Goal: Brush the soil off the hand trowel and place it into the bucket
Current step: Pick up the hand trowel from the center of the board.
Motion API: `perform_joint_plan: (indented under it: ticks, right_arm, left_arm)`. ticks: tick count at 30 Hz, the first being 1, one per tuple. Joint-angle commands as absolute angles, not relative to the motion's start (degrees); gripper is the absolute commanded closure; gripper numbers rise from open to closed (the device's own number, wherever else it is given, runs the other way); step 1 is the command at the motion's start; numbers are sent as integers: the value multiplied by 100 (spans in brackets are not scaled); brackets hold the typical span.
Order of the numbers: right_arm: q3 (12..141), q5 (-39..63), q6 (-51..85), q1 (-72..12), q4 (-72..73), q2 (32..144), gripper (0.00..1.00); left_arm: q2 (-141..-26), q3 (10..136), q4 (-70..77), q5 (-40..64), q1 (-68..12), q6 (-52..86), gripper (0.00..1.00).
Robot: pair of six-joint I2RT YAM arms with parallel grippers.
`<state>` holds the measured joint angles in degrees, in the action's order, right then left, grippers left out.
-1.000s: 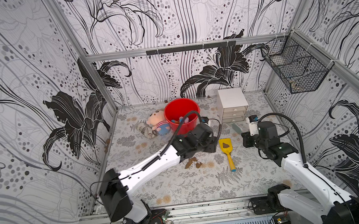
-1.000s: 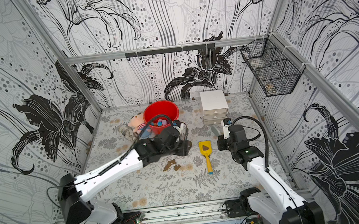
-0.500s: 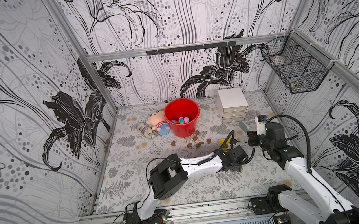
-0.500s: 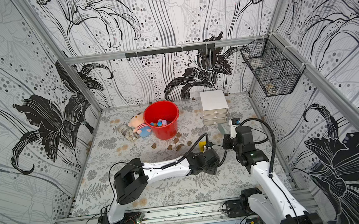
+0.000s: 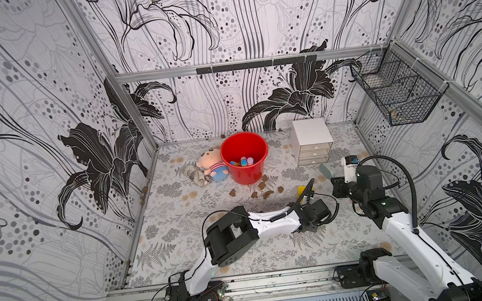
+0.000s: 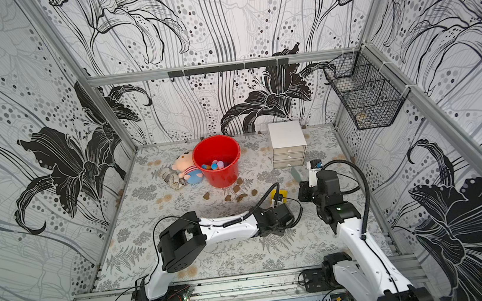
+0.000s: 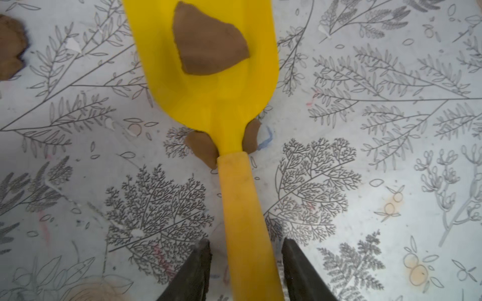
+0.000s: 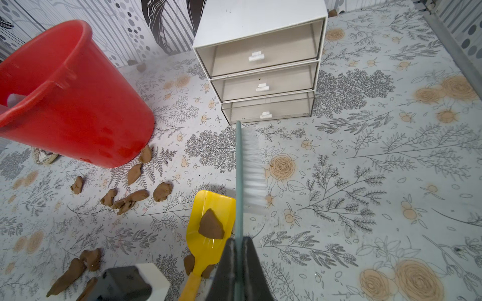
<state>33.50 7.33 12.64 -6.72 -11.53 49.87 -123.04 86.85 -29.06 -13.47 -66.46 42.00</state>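
Note:
The yellow hand trowel (image 7: 208,99) lies flat on the floor, and one brown clump of soil (image 7: 208,41) rests on its blade. My left gripper (image 7: 245,245) straddles the trowel's handle (image 7: 242,198), open, with a gap on each side. In a top view only the blade tip (image 5: 302,190) shows past the left wrist. My right gripper (image 8: 238,242) is shut on a grey-green brush (image 8: 253,166), whose white bristles hang just beside the trowel (image 8: 208,206). The red bucket (image 5: 247,175) stands upright at the back, holding small coloured items.
Several soil clumps (image 5: 264,193) lie between the bucket and the trowel, and two peek from under the trowel's neck (image 7: 200,148). A plush doll (image 5: 212,165) leans on the bucket's left. A white drawer box (image 5: 312,137) stands to its right. A wire basket (image 5: 397,99) hangs on the right wall.
My left arm swung away from the bucket, dropped low and brought its gripper over the trowel's handle, where the jaws have narrowed. The right arm shifted slightly with the brush.

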Motion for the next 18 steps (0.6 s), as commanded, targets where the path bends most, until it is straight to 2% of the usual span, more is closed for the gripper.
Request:
perform_joint_plan:
  ticks: [1,12,17,18]
  right_arm:
    - [3254,859,1317,-642,-1072,4945,100]
    - [3245,1009,1372,-643,-1045,5019,100]
    - [3261,1159,1467,-642,-1202,4824,100]
    - [3283,1199,1491,-642,-1262,4750,100]
  left_arm:
    - [-12165,8356,-2715,-1334,-6639,4218,59]
    - [-12015,8138,-2454,-1222,-6583,3899,80]
    - [-11377,7600,-2243,-1069,-6463,3726,94]
    - [-11158,7397,-2176,-979,-6400,3671,100]
